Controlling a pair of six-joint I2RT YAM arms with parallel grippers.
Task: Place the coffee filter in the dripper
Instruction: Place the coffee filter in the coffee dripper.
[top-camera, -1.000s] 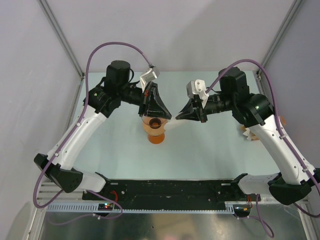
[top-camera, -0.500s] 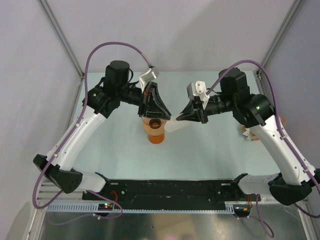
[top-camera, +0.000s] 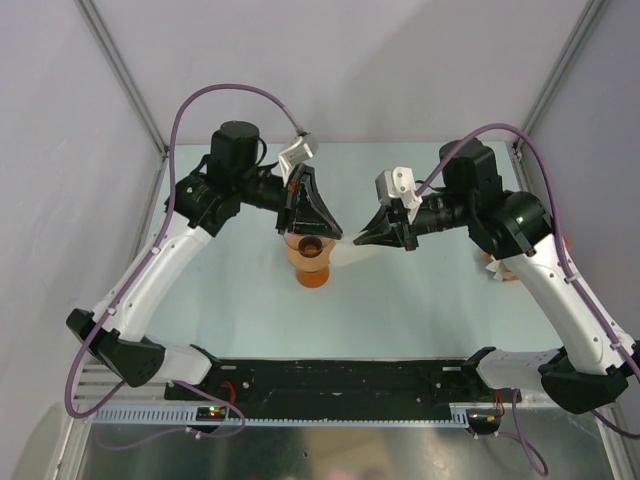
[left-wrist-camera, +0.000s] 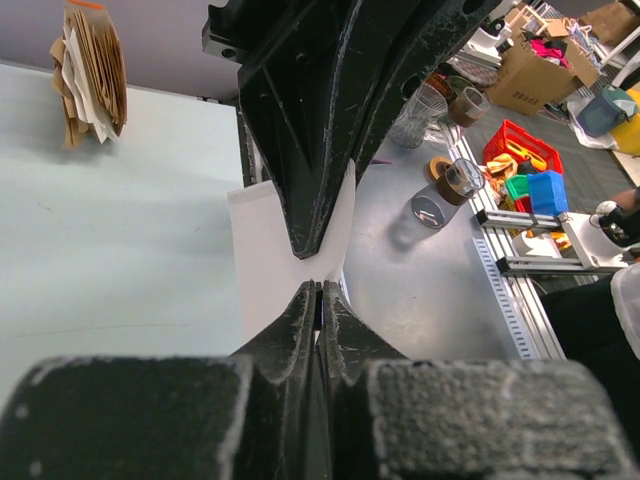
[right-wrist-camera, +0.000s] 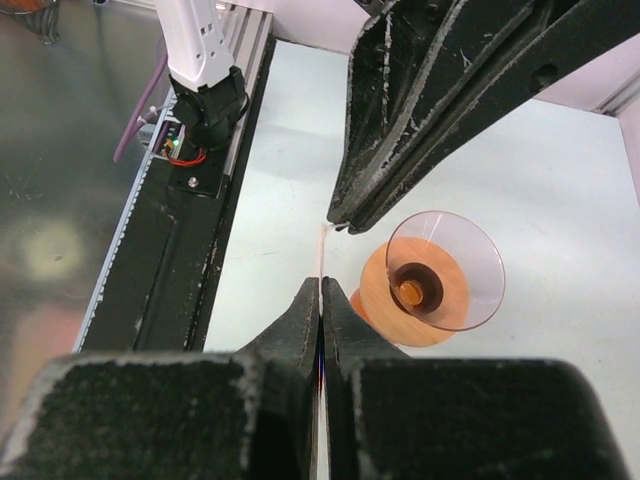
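The coffee filter is a thin white sheet held in the air between both grippers, just right of the dripper. My left gripper is shut on one edge of it; in the left wrist view the white paper runs up from my shut jaws. My right gripper is shut on the opposite edge, and in the right wrist view the filter shows edge-on. The dripper, a clear cone on an orange base, stands upright on the table, below and beside the filter.
A tan-and-white stack of paper fans stands at the right side of the table, partly hidden behind the right arm in the top view. A black rail runs along the near edge. Wall posts frame the table.
My right gripper has shifted slightly right and down, still pinching the filter. The left arm and the dripper have not moved.
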